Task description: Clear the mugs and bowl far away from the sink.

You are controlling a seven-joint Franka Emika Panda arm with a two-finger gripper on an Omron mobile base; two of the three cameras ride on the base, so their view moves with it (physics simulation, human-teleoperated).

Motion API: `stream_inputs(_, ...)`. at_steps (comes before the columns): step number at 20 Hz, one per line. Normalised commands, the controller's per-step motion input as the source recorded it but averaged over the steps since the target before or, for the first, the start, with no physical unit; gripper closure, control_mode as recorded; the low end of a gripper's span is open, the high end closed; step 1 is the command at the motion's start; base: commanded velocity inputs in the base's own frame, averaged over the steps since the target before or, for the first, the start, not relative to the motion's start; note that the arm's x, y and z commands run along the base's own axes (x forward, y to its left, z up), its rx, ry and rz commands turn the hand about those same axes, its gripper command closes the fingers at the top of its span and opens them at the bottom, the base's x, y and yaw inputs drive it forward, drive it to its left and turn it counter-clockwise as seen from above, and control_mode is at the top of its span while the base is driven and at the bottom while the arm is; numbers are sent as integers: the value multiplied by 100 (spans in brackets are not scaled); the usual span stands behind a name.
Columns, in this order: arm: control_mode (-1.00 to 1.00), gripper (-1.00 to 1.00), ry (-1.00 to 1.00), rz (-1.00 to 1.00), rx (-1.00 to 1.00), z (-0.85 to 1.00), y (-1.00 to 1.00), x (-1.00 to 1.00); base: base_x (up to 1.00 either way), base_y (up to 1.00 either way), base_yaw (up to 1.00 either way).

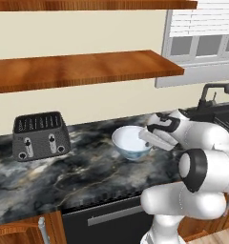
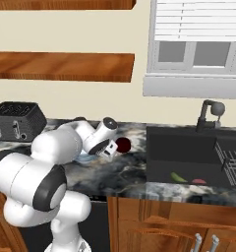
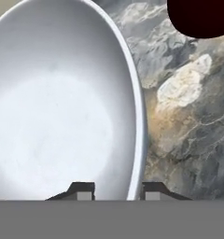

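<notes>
my gripper straddles the bowl rim, jaws apart; bowl and red mug sit near the sink, nothing cleared.

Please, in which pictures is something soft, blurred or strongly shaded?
In the hand view the bowl is very close, and its inside looks soft and milky; the dark red mug at the top corner is almost black. In the right base view the sink is deep in shade. In the left base view the toaster looks sharp.

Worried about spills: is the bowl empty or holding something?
Empty: the bowl shows a bare white inside, and it sits upright on the counter.
</notes>
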Motion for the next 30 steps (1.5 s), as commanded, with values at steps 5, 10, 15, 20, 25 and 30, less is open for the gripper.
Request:
stream_inputs(5, -100, 100, -10, -3, 0, 4, 8, -54, 0, 0, 0)
stream_inputs(10, -100, 100, -15, -10, 0, 86, 10, -88, 0, 0, 0)
stream_inputs(15, -100, 100, -8, -20, -3, 100, 31, -53, 0, 0, 0)
stream_inputs(20, -100, 100, -2, -26, -6, 99, 31, -35, 0, 0, 0)
stream_inputs(25, -100, 100, 5, -33, -2, 91, 1, -34, 0, 0, 0)
stream_inputs(30, -100, 100, 9, -24, 9, 64, -34, -54, 0, 0, 0)
